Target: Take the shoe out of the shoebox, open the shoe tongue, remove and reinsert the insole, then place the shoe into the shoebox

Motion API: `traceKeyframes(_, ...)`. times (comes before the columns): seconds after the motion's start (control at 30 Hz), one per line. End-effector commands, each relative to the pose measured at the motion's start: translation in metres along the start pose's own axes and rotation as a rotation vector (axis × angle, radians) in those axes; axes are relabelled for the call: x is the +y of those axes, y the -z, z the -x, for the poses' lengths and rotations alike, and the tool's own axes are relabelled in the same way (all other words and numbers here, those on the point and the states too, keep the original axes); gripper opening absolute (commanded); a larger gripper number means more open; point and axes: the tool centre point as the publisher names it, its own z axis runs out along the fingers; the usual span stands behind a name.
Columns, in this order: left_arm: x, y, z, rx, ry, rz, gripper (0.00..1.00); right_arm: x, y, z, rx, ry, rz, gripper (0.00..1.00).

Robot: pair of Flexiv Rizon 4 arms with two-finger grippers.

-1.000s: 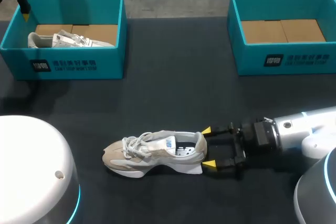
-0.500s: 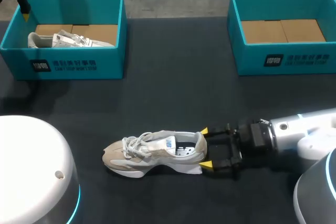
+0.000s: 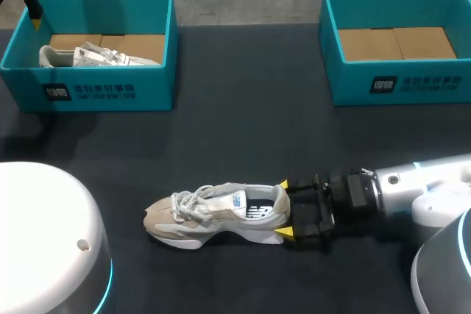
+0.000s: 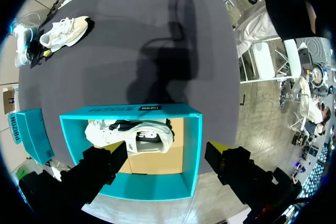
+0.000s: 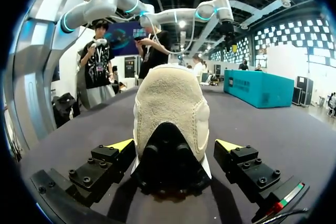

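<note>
Straddling the heel of the shoe (image 3: 213, 215) on the table (image 3: 243, 108), the right gripper (image 3: 283, 209) has jaws apart, heel between them. Centring, then closing firmly, should steady it. The left gripper (image 4: 165, 148), jaws apart, hangs above a box (image 4: 192, 156).

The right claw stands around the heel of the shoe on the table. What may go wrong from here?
1. The right claw is open around only the heel of the shoe; gripped there, the long toe end may sag or twist.
2. The padded heel may squash and slip out.
3. The loose laces may catch later.
</note>
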Motion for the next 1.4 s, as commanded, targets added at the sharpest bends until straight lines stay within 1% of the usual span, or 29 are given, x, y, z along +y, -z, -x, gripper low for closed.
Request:
traceKeyframes(0.03,-0.001,0.0,0.0,0.003,0.0,0.001,1.0,-0.002,-0.006,0.002,0.001,-0.005,0.0,1.0)
traceKeyframes(0.37,-0.001,0.0,0.0,0.003,0.0,0.001,1.0,-0.001,-0.01,0.007,0.007,-0.009,-0.007,1.0)
traceKeyframes(0.77,-0.001,0.0,0.0,0.003,0.0,0.001,1.0,-0.002,-0.016,0.003,0.011,-0.014,-0.002,1.0)
traceKeyframes(1.13,-0.001,0.0,0.0,0.003,0.0,0.001,1.0,-0.003,-0.025,0.003,0.006,0.006,0.021,1.0)
traceKeyframes(1.4,-0.001,0.0,0.0,0.003,0.0,0.001,1.0,0.0,-0.03,0.007,0.01,0.018,0.019,1.0)
